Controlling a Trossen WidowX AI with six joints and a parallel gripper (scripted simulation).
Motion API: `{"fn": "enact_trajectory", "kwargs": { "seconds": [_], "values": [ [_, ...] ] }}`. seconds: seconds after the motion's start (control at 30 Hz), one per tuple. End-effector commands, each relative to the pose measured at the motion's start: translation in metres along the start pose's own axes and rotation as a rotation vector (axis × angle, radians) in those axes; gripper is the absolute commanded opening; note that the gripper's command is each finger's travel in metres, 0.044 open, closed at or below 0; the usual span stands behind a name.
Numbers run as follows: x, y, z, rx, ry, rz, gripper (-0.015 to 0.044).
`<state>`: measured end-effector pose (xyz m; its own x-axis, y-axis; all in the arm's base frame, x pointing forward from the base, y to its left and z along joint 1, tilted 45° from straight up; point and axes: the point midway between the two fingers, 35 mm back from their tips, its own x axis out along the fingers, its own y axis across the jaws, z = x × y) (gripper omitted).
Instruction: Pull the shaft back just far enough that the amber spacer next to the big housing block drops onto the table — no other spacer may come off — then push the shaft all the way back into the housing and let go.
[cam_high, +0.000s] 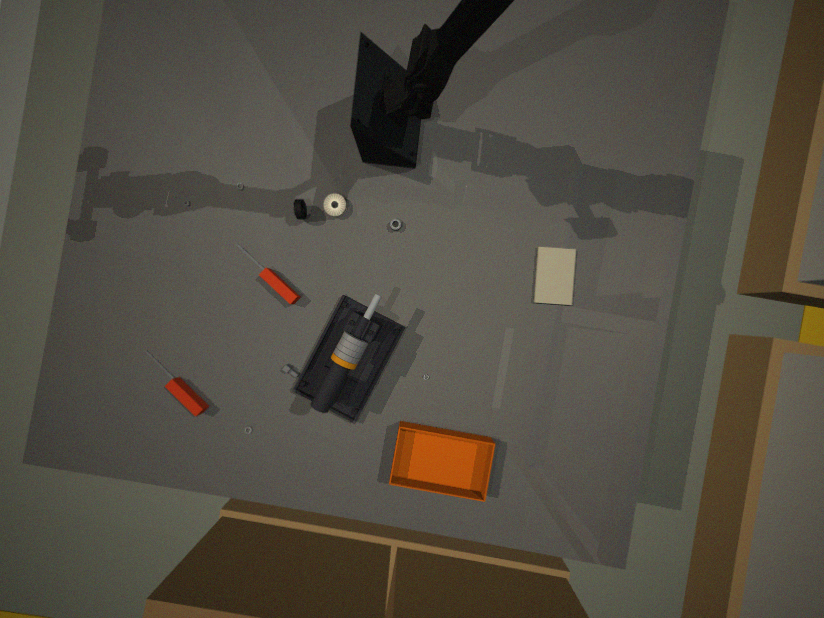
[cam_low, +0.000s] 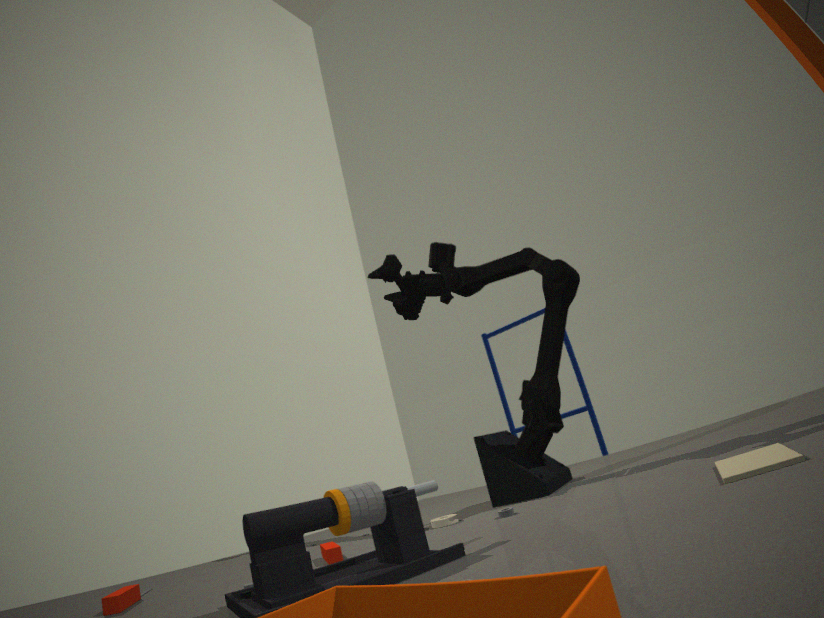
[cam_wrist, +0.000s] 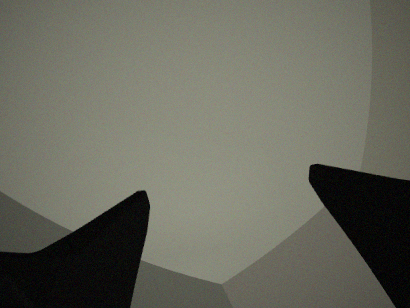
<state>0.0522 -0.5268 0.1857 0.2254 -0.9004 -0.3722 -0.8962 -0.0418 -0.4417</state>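
The shaft (cam_high: 372, 306) (cam_low: 425, 488) sticks out of the smaller dark support (cam_low: 402, 525) on its robot-facing side. Several grey spacers (cam_high: 350, 345) (cam_low: 367, 506) and the amber spacer (cam_high: 343, 363) (cam_low: 340, 513) sit side by side between the support and the big dark housing block (cam_high: 327, 391) (cam_low: 286, 523). The amber one is against the housing. The shaft inside them is hidden. All stand over a dark base plate (cam_high: 382, 359) (cam_low: 442, 557). My gripper (cam_low: 378, 286) (cam_wrist: 230, 186) is open and empty, high in the air and well away from the shaft.
An orange bin (cam_high: 442, 459) (cam_low: 465, 602) stands near the housing end. Two red-handled screwdrivers (cam_high: 278, 286) (cam_high: 186, 396) lie on one side, a cream block (cam_high: 555, 276) (cam_low: 758, 462) on the other. A white gear (cam_high: 326, 204) and a black ring (cam_high: 300, 208) lie nearer my base.
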Motion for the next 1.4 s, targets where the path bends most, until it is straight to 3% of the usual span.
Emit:
{"fn": "enact_trajectory", "kwargs": {
  "seconds": [0.0,0.37,0.73,1.0,1.23,1.37],
  "values": [
    [-0.004,-0.050,0.041,-0.009,-0.068,-0.096,0.0440],
    [-0.057,-0.181,0.175,-0.069,-0.301,-0.371,0.0440],
    [-0.172,-0.259,0.315,-0.163,-0.579,-0.625,0.0440],
    [-0.283,-0.267,0.404,-0.265,-0.804,-0.798,0.0440],
    [-0.383,-0.234,0.463,-0.382,-1.009,-0.934,0.0440],
    [-0.400,-0.219,0.472,-0.411,-1.052,-0.961,0.0440]
  ]
}}
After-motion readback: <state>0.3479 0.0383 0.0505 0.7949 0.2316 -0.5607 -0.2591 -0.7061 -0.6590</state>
